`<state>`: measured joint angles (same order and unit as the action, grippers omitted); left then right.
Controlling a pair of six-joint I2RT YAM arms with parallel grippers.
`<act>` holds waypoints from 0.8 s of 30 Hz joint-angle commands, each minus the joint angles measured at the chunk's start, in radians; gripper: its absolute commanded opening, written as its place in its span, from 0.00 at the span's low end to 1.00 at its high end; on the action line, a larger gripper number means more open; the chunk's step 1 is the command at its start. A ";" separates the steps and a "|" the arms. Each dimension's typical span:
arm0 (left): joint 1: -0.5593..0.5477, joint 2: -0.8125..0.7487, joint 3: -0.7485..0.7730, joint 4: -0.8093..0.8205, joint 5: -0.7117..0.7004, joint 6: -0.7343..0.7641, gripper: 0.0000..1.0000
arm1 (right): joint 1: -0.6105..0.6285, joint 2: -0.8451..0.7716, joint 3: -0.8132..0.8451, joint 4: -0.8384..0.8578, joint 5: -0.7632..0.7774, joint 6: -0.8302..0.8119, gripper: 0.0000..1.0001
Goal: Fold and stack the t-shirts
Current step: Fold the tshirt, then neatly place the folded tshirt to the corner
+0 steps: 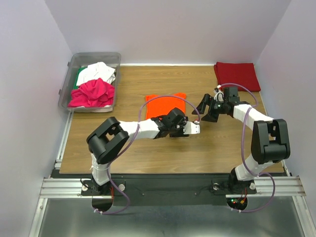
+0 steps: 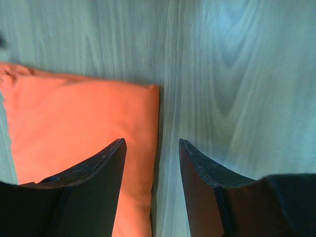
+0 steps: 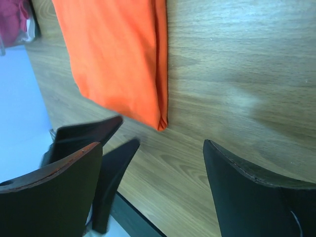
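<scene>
A folded bright orange t-shirt lies flat mid-table. My left gripper is open and empty at the shirt's near right corner. In the left wrist view its jaws straddle the orange shirt's right edge, one finger over cloth and one over bare wood. My right gripper is open and empty just right of the shirt. In the right wrist view the orange shirt lies ahead of it. A folded dark red t-shirt lies at the far right corner.
A clear plastic bin at the far left holds crumpled magenta, white and green shirts. The left gripper's dark fingers show in the right wrist view, close to the right gripper. Walls close off the table's sides and back.
</scene>
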<state>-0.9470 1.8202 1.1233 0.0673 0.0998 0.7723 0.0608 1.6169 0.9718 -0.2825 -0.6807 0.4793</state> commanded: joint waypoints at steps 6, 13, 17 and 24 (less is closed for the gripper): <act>-0.003 0.119 -0.014 0.181 -0.172 0.128 0.58 | 0.004 -0.014 -0.071 0.109 0.017 0.116 0.89; 0.027 0.077 0.021 0.143 -0.035 0.061 0.03 | 0.007 0.040 -0.154 0.311 -0.049 0.266 0.91; 0.089 0.027 0.061 0.082 0.083 -0.033 0.00 | 0.031 0.072 -0.212 0.584 -0.056 0.395 0.91; 0.112 0.001 0.115 0.032 0.176 -0.083 0.00 | 0.148 0.166 -0.199 0.781 -0.008 0.536 0.91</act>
<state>-0.8326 1.8885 1.1694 0.1284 0.1799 0.7460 0.1524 1.7443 0.7513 0.2852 -0.7090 0.9112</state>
